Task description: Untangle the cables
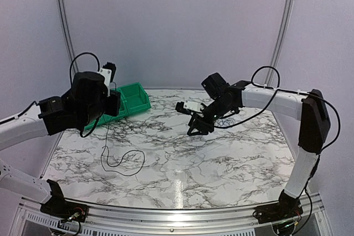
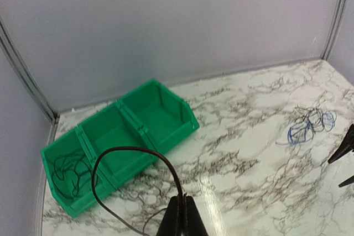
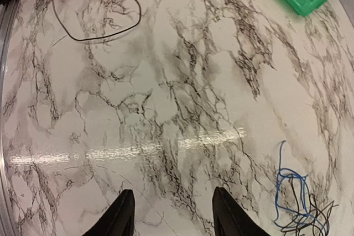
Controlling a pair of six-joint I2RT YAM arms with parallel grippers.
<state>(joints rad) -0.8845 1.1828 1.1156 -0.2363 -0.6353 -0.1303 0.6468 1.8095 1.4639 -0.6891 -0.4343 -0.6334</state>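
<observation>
Currently clamping a black cable (image 2: pixel 133 150) in the closed left gripper (image 2: pixel 180 205), its loop trailing toward the left edge of the surface (image 1: pixel 182 178). Holding nothing in the half-open right gripper (image 3: pixel 173 193), just beside the blue-and-black tangle (image 3: pixel 298 205) toward the far edge.

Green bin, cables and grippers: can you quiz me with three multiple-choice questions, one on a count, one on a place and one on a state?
1. How many compartments has the green bin? A two; B five; C three.
2. Where does the blue-and-black wire tangle lie? A in the bin; B on the marble table near the right gripper; C on the floor.
3. The left gripper is: A shut on a black cable; B wide open; C out of view.
Answers: C, two dividers split the bin in three; B, the tangle rests on the marble beside the right gripper; A, its jaws pinch the cable.
</observation>
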